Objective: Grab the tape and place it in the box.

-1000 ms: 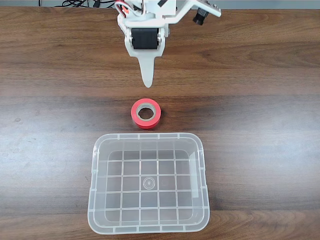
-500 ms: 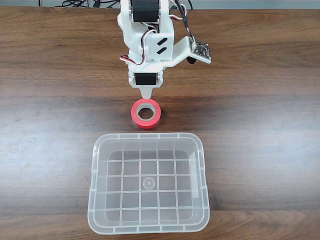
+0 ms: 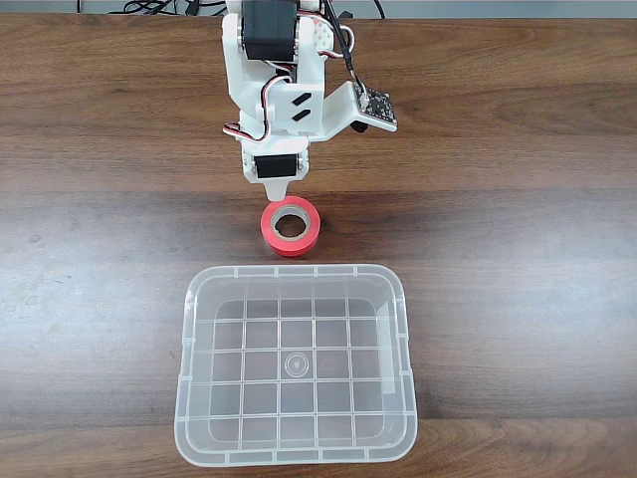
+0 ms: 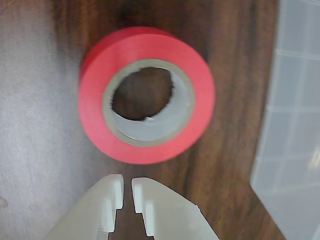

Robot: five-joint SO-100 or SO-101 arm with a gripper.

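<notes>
Dark wood-grain table (image 3: 518, 249) stretched across the whole fixed view, with black cables bunched at its far edge. Taking the tape (image 3: 291, 226) as the landmark: it was a small red-orange roll with a grey-beige core, lying flat on the wood with its hole facing up. Just on the near side of the tape, toward the camera, sat the box (image 3: 296, 455), a clear plastic bin with rounded corners and a grid-patterned bottom, with nothing inside it; a narrow strip of table separated the two. On the far side of the tape stood the white arm (image 3: 274, 80), bent downward, its gripper (image 3: 279, 191) hanging at the roll's far rim. In the wrist view the tape (image 4: 146, 95) loomed large and the gripper (image 4: 127, 187) showed at the bottom edge, its two pale fingers (image 4: 107, 197) nearly pressed together with only a thin slit between them, holding nothing and not touching the roll. The box (image 4: 295, 130) wall was visible at the right of that view. The step in hand looked like the approach before the grasp. To do it well, the jaws would likely need to spread wide enough to straddle one wall of the roll, one finger in the hole, one outside, before descending
</notes>
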